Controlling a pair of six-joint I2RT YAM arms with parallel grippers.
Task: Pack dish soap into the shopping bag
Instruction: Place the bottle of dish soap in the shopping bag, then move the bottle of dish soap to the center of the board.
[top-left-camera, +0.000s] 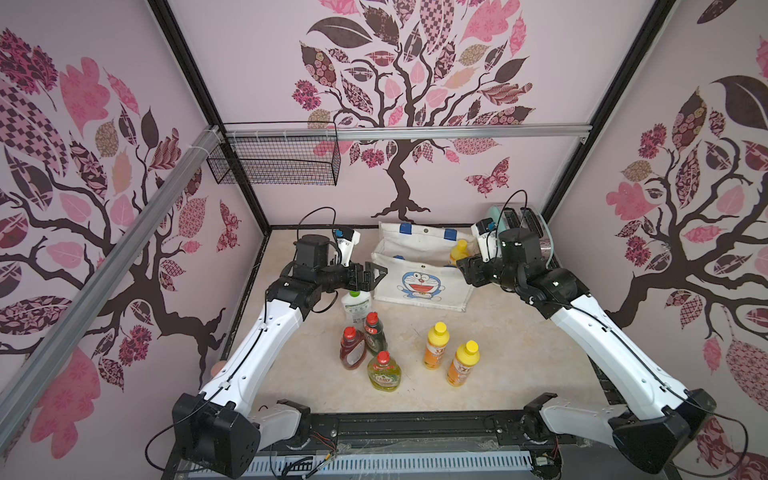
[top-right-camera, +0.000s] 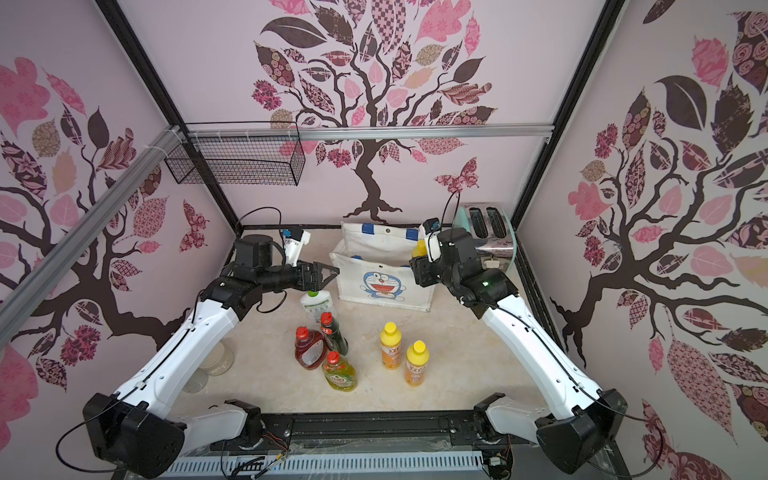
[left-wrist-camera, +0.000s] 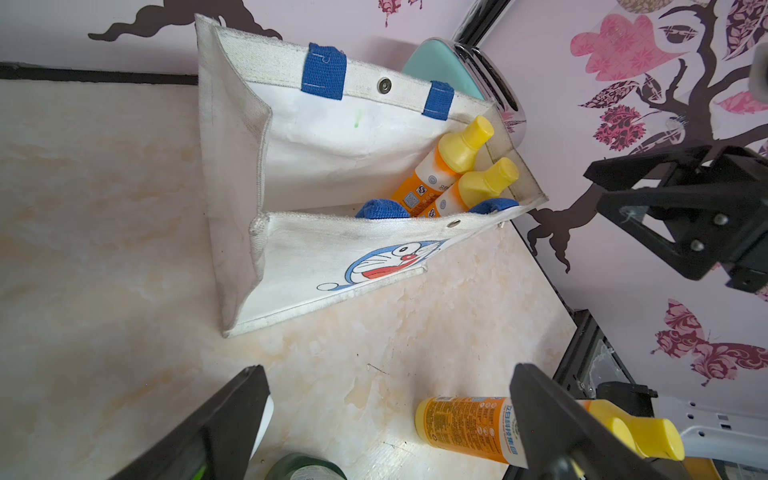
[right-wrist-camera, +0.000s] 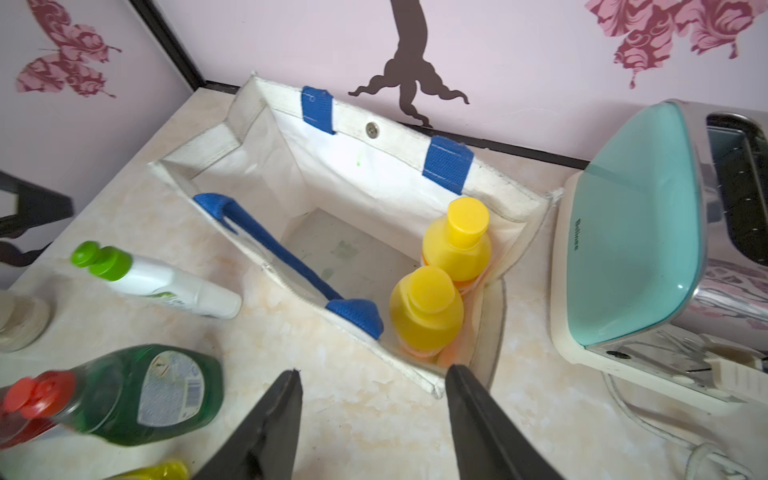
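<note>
Right jaws stand apart with nothing between them, poised over the right end of the bag. Two orange bottles stand upright side by side just ahead of and below the tips, against the bag's end wall. Left jaws are spread wide and empty beside the bag's other end, with the white bottle just beneath them.

The step looks like clearing off for the next bottle. A straight rise before any swing would serve best, so the tips do not snag the soft rim or the blue handle drooped inside, nor brush the toaster close on the outer side. The orange pair on the table, behind and below the right jaws, seems the handiest pick.

The orange ones are slim cylinders with yellow caps. Three red-capped teardrops cluster below the left jaws. The bag is white boxy canvas, mouth open, with a cartoon cat on its side.
</note>
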